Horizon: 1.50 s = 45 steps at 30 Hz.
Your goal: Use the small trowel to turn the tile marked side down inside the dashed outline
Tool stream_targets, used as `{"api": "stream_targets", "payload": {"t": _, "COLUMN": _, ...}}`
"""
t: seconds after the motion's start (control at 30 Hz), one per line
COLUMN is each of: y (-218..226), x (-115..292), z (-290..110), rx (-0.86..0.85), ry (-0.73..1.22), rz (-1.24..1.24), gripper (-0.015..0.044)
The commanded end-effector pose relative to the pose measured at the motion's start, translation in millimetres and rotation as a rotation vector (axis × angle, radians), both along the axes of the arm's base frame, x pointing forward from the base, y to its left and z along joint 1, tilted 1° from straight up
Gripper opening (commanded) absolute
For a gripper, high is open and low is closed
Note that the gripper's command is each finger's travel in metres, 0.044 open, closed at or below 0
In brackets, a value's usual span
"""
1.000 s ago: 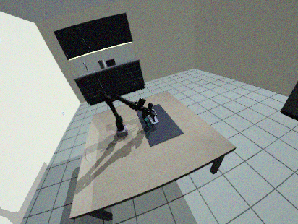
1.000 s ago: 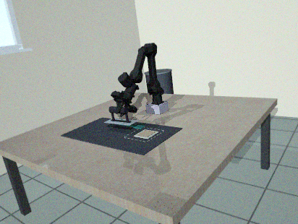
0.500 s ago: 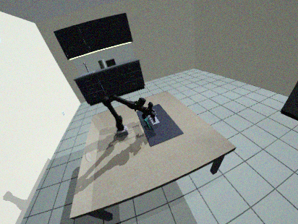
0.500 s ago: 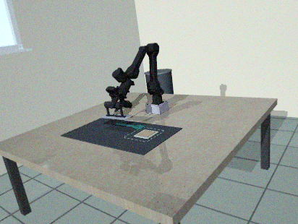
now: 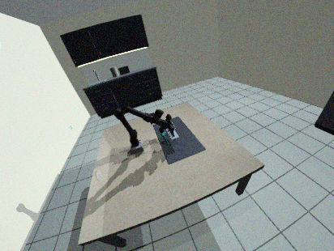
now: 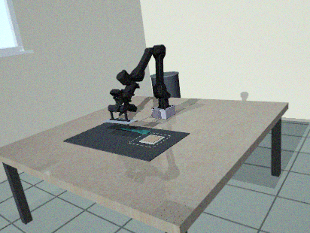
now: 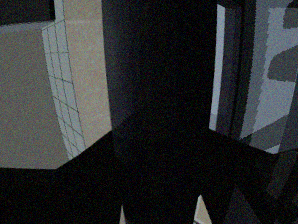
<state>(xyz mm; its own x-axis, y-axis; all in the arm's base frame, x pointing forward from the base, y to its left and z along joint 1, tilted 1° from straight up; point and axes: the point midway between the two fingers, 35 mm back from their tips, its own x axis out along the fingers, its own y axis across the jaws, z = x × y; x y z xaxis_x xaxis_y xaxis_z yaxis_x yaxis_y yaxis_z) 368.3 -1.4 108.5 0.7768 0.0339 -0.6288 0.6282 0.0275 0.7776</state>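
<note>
Tile (image 6: 152,140) lies flat inside dashed outline (image 6: 132,143) on dark mat (image 6: 98,139), plain face up. Gripper (image 6: 121,113) low at mat's far edge, well apart from tile, not holding trowel (image 6: 129,129), teal handle.
</note>
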Motion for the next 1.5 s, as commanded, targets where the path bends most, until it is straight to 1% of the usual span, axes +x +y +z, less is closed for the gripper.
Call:
{"api": "stream_targets", "payload": {"t": 0.0, "y": 0.3, "x": 2.2, "z": 4.9, "rx": -0.001, "ry": -0.016, "rz": 0.005, "gripper": 0.0}}
{"api": "stream_targets", "payload": {"t": 1.13, "y": -0.7, "x": 0.0, "z": -0.2, "rx": 0.0, "ry": 0.003, "rz": -0.004, "gripper": 0.0}}
{"api": "stream_targets", "payload": {"t": 1.47, "y": -41.0, "x": 19.6, "z": -8.2, "rx": 0.013, "ry": 0.023, "rz": -0.242, "gripper": 0.0}}
